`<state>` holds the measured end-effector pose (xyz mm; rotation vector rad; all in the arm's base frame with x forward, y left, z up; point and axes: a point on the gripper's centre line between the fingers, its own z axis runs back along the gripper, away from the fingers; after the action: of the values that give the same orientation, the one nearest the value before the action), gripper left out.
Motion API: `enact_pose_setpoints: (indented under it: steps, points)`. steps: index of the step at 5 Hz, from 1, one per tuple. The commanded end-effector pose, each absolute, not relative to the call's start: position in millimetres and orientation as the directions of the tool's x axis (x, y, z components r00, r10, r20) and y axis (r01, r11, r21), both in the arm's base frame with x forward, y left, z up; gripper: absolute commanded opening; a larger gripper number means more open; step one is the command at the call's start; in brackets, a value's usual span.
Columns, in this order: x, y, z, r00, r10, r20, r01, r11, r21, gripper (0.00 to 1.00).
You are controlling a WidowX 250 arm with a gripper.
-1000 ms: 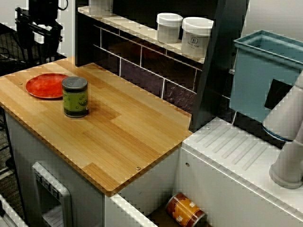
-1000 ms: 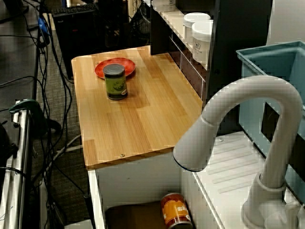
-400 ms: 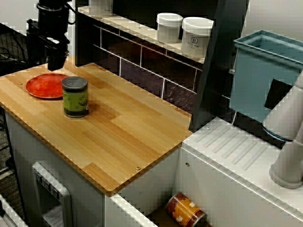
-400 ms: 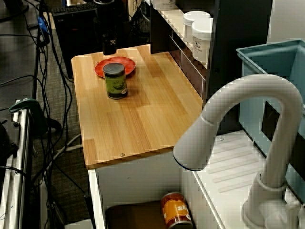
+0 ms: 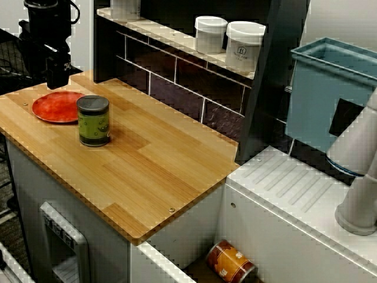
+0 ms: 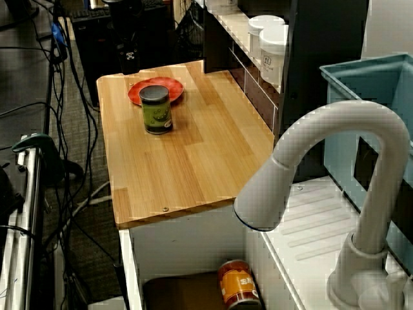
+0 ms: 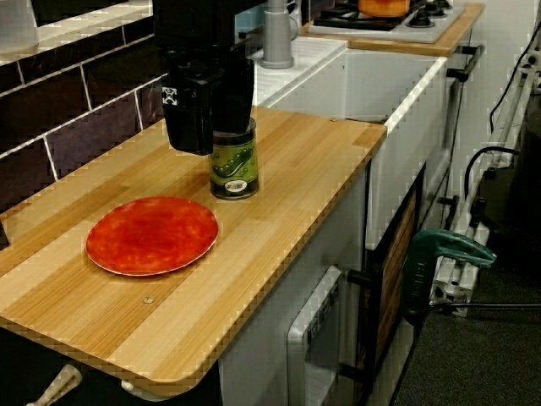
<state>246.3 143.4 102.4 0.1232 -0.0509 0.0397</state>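
Gripper (image 5: 57,73) has slid toward the worktop's (image 5: 165,171) outer corner, and I cannot tell its finger state. Green can (image 5: 93,121) beside red plate (image 5: 58,107) looks rigid and slick, so grasp its sides.

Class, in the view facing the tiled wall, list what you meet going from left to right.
From the left: red plate → green can → shorter white jar → wider white jar → blue bin.
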Motion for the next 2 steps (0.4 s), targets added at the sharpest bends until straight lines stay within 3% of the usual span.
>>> enact_pose_setpoints:
  steps: [1,2]
  points:
    - [246.7,146.7,112.9,0.980,-0.092,0.175,0.054,0.977,0.208,1.00]
    - [255.5,158.2,114.2,0.984,-0.061,0.165,0.028,0.980,0.197,1.00]
